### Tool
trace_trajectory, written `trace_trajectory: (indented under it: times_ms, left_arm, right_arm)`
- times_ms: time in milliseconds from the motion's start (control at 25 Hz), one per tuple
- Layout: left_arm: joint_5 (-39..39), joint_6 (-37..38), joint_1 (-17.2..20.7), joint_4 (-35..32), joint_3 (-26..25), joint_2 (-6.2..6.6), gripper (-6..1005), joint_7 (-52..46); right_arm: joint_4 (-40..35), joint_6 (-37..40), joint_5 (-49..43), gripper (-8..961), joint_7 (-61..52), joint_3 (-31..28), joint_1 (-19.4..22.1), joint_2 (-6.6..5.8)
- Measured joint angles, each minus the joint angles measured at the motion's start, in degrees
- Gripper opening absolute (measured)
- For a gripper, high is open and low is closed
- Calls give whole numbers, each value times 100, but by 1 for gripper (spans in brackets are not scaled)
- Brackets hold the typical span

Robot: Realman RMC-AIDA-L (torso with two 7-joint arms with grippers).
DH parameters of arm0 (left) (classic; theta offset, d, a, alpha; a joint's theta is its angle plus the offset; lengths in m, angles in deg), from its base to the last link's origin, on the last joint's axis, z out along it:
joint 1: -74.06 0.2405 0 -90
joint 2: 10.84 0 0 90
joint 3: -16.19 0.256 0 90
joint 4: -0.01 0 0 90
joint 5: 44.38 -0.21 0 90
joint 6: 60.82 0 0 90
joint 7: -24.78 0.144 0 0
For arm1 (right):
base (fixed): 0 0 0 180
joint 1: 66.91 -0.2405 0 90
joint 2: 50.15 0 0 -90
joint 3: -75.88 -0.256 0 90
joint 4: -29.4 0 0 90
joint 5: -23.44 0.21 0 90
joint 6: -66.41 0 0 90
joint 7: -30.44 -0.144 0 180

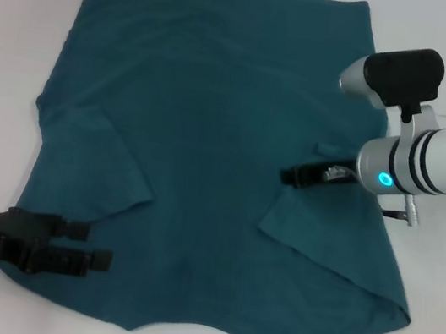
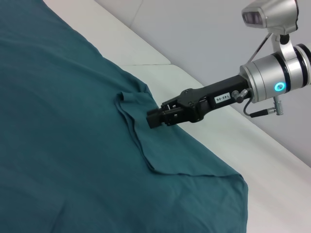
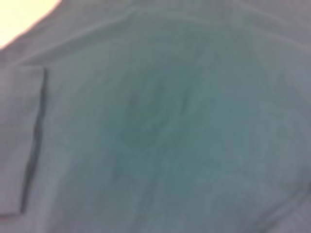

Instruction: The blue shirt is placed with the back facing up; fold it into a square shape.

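The blue shirt [image 1: 212, 131] lies flat on the white table, plain side up, with its neckline toward me. Both sleeves are folded inward: one flap [image 1: 94, 167] on the left, one [image 1: 323, 235] on the right. My left gripper [image 1: 98, 246] hovers open over the shirt's near left corner, with nothing between its fingers. My right gripper [image 1: 290, 176] [image 2: 154, 119] sits low on the cloth at the upper end of the right flap, its jaws together; no cloth shows pinched between them. The right wrist view is filled by shirt fabric [image 3: 170, 121] with a hem edge [image 3: 39, 141].
White table [image 1: 437, 323] surrounds the shirt, with bare strips on the left [image 1: 10, 54] and right. The right arm's silver wrist and camera housing [image 1: 401, 77] stand above the shirt's right edge.
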Motion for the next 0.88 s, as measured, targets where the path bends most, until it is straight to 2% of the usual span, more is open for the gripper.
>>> trace_trajectory:
  times_ms: [80,280,440,720,880]
  left_arm:
    - [0,0,5,0,-9,0,861,0]
    - [-4,34,29,-54,-68,0,861,-82]
    - [-16,40,67,-228,-221,20,862,-558]
    - [-600,-305,306,-1082,-432,-32,863,-2677]
    - [-989,-328,335,-1217,-708,-14,863,-3273]
  right_arm:
    - [7,-26,247,204,159,2,12,-12]
    - [-114,61,361,438,248,-22,56,-55]
    - [-273,141,328,589,249,-37,64,-104]
    - [-590,271,301,805,252,-17,52,-196]
    - [-649,283,129,897,254,-37,14,-213]
